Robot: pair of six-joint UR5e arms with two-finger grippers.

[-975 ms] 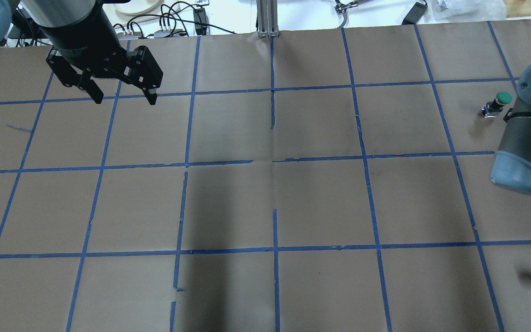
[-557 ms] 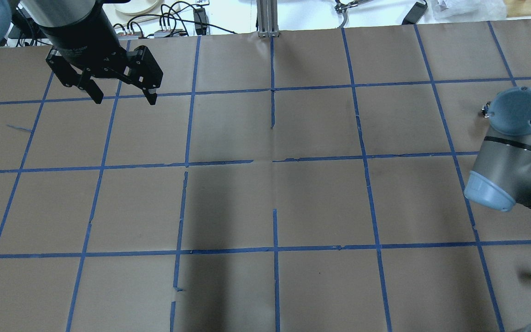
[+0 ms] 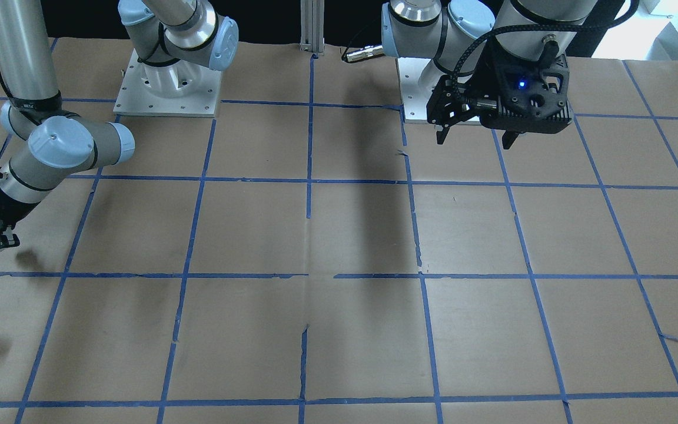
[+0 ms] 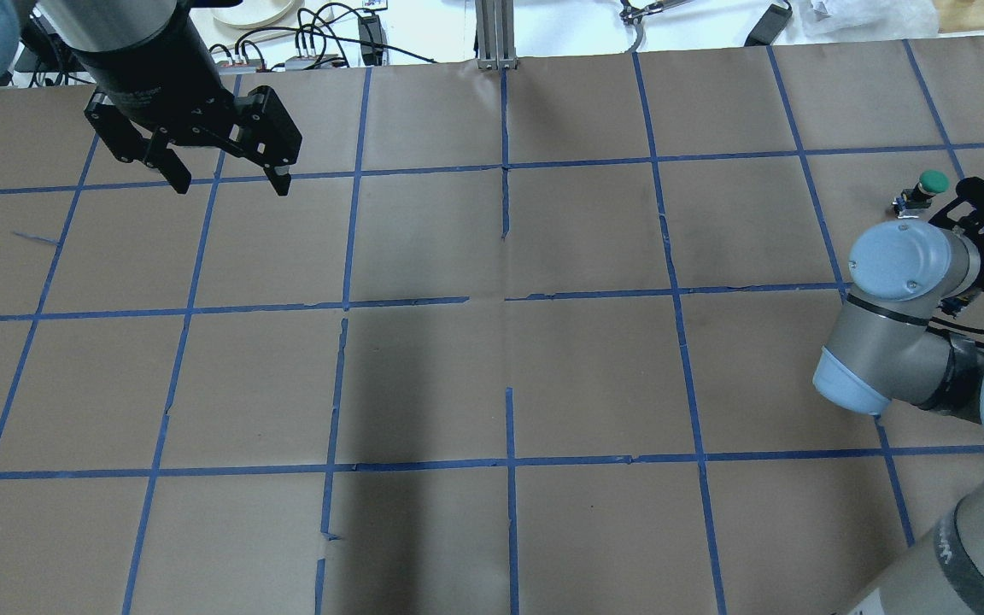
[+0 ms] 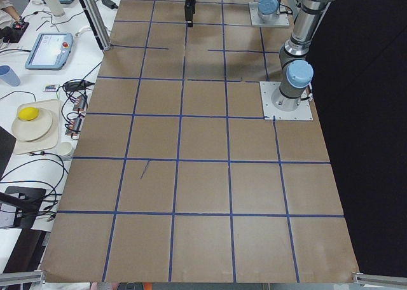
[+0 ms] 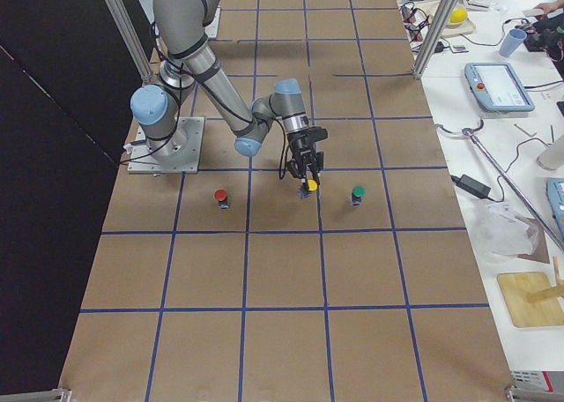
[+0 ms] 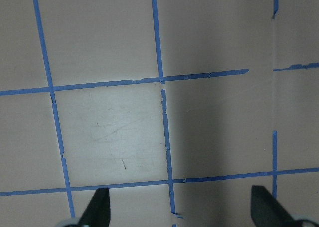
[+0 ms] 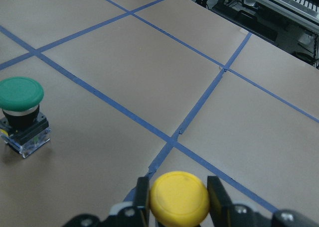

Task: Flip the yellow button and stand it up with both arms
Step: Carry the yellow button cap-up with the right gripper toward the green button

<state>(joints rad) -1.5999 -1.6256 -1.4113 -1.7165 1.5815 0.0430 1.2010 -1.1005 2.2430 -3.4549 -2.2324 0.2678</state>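
The right claw [image 8: 179,207] is pinching the yellow button [image 8: 179,197] by its round cap, near the green button [image 8: 20,95]. The left claw [image 4: 227,178] is hanging spread, well apart. Risk: the rounded cap slipping or swivelling during transfer and the button dropping onto the desk [image 4: 492,376].

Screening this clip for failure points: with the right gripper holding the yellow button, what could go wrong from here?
1. The right gripper appears to pinch the yellow button by its round cap, so it may slip or twist during the flip.
2. The green button stands nearby; a swing could knock it over.
3. The left gripper hangs open far across the table, so working together likely needs a long carry.
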